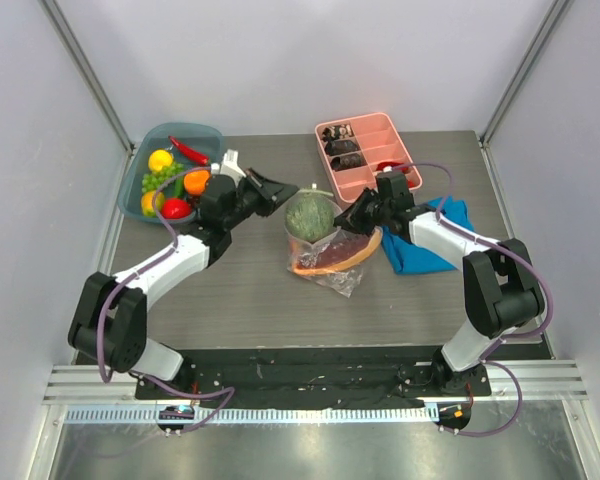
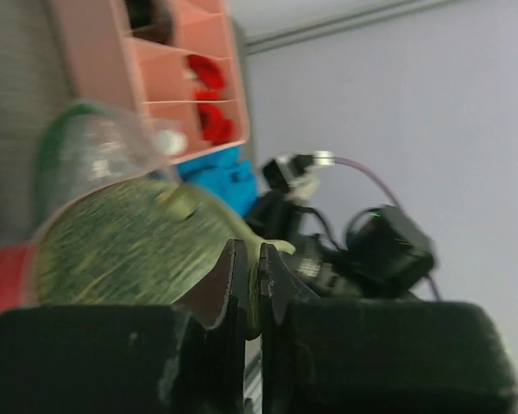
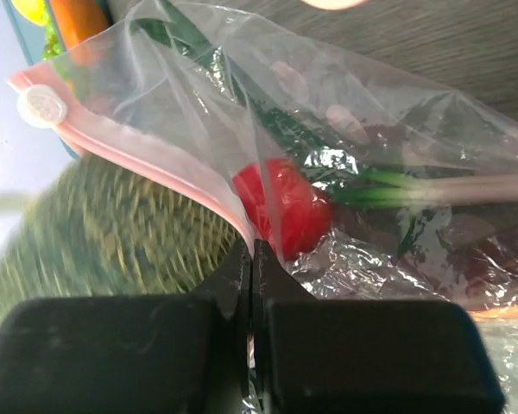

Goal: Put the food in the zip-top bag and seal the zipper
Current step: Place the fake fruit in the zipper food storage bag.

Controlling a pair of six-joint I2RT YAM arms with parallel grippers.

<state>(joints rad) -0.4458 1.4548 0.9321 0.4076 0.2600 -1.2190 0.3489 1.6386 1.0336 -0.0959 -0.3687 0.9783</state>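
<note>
Pincer at right [image 3: 252, 254] clamps zipper [image 3: 138, 168] (pink strip) of zip-top bag [image 3: 371, 112]; left pincer [image 2: 252, 259] pinches melon's stem.

Robotics lab cell, blank grey walls [image 1: 300, 60], aluminium corner posts [image 1: 88, 75], base rail [image 1: 310, 414]

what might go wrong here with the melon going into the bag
The green melon looks nearly as wide as the zip-top bag mouth, which only the right gripper pinches open, so it may snag on the zipper. The left gripper seems to hold just the thin stem; it may slip.
</note>
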